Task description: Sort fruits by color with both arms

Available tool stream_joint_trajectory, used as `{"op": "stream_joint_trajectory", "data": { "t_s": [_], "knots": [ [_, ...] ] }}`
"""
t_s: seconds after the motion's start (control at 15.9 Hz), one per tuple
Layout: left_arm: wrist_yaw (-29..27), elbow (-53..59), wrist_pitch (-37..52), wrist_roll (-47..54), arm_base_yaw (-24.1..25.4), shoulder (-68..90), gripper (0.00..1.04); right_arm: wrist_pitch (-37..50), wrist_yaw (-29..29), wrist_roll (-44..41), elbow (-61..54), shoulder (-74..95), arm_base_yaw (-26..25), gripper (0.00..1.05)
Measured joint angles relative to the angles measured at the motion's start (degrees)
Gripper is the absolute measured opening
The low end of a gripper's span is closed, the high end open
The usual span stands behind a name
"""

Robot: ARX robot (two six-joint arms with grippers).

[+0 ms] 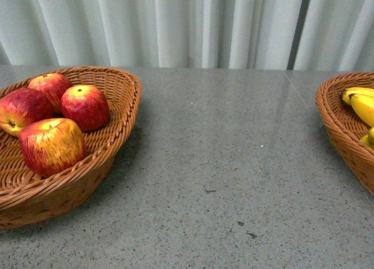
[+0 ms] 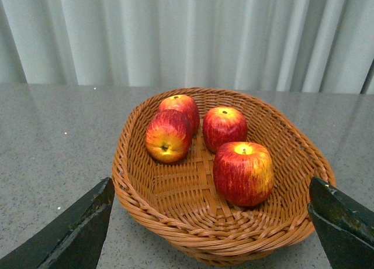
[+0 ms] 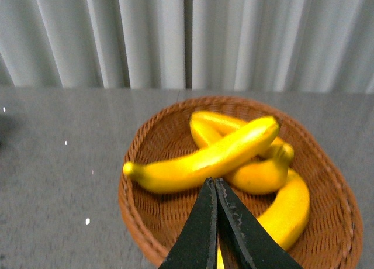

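Several red apples (image 1: 85, 106), some streaked yellow, lie in a wicker basket (image 1: 125, 99) at the left of the front view. They also show in the left wrist view (image 2: 243, 172), in the same basket (image 2: 175, 222). My left gripper (image 2: 213, 222) is open and empty, its fingers (image 2: 76, 234) spread wide on either side of the basket's near rim. Several yellow bananas (image 3: 204, 159) lie in a second wicker basket (image 3: 137, 216); in the front view they (image 1: 362, 105) are at the right edge. My right gripper (image 3: 215, 184) is shut and empty above the bananas. Neither arm shows in the front view.
The grey speckled table (image 1: 222, 158) stretches between the two baskets, with a few small dark marks (image 1: 251, 234) near the front. A pale pleated curtain (image 1: 193, 23) hangs behind the table. The right basket (image 1: 339, 128) is cut off by the front view's edge.
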State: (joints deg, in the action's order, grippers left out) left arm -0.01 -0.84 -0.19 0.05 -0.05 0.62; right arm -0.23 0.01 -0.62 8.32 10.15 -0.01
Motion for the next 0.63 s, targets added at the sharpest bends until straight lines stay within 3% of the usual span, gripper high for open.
{"op": "stream_joint_trajectory", "data": {
  "t_s": [0.63],
  "knots": [
    [0.0, 0.0, -0.02, 0.0, 0.0, 0.0, 0.98, -0.42, -0.04, 0.02, -4.48, -6.73, 0.0, 0.02]
  ]
}}
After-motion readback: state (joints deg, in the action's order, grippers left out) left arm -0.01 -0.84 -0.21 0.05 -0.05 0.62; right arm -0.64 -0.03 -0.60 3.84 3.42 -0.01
